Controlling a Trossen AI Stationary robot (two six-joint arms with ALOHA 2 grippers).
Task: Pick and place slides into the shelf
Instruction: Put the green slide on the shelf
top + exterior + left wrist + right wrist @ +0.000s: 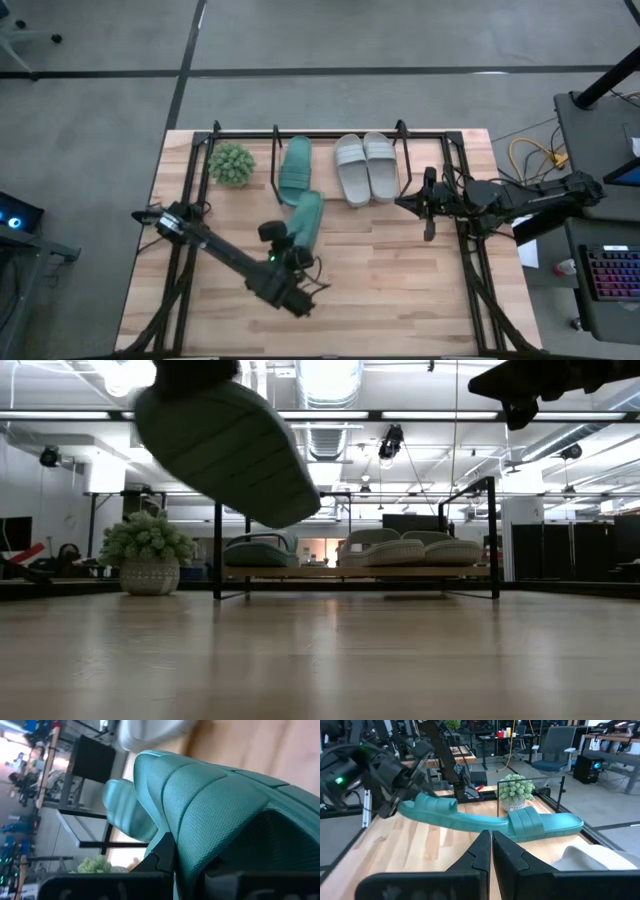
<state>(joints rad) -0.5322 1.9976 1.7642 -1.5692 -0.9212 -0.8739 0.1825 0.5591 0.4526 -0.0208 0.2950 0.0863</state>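
One teal slide [307, 218] hangs in the air above the table's middle with my left gripper [292, 248] shut on its near end; the low view shows its ribbed sole [225, 445] high above the tabletop. The second teal slide [295, 170] and the pale pair [365, 168] lie soles down on the black wire shelf [275, 140] at the far edge. My right gripper [428, 208] waits shut in the air at the shelf's right end, touching nothing. My left gripper pinches the teal slide at its near end, by the strap [187, 852], between its two fingers [162, 857]. The fingers come from the table's near side, slanting downward. The slide is lifted clear of the table and tilted, its free end [495, 822] pointing toward the shelf.
A small green potted plant [232, 163] stands on the table, left of the shelf, beside the teal slide lying on the shelf. Bare wooden tabletop [400, 280] lies in front of the shelf. Black frame rails [480, 270] run along both sides of the table.
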